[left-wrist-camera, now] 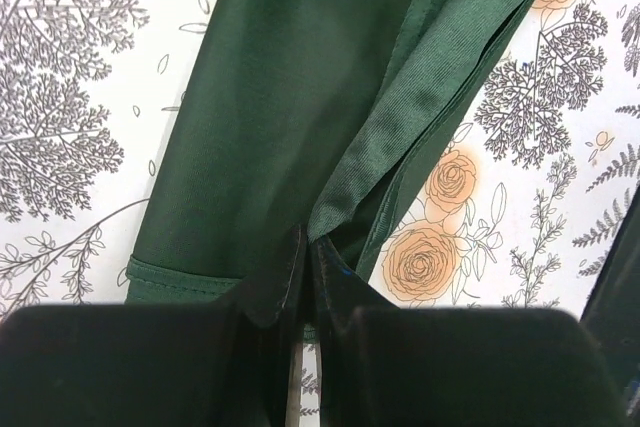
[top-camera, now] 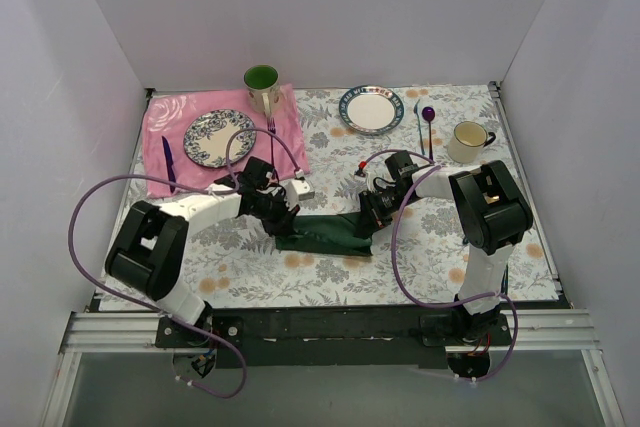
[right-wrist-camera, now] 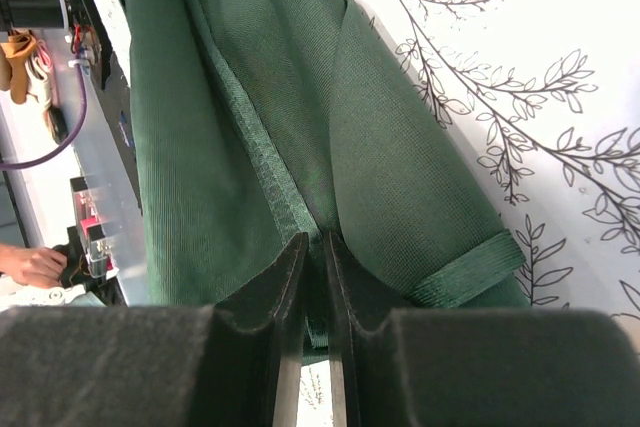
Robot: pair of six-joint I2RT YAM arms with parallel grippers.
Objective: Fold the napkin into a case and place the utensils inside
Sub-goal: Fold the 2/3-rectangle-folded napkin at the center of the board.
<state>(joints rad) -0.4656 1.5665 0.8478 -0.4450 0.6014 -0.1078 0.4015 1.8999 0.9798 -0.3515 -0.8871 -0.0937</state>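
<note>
Napkin [top-camera: 325,232] pinched at both ends, just off the pink cloth's [top-camera: 225,137] near right corner.

I've got the left gripper [left-wrist-camera: 305,247] squeezed nearly closed, its black fingers nipping a fold at the napkin's end nearer the pink cloth. The right gripper [right-wrist-camera: 312,247] shows only a thin slit between its fingers, with the stitched hem caught in it, at the end farther from the pink cloth. The napkin lies as a long, narrow, folded strip, flat on the tablecloth [left-wrist-camera: 60,67]. It's dark green and soft, a finely ribbed weave with a slight sheen. A flat sewn hem band runs along its edges, and its layers lap over one another. Under it, the tablecloth is white, printed with grey branching trees and orange roses.
</note>
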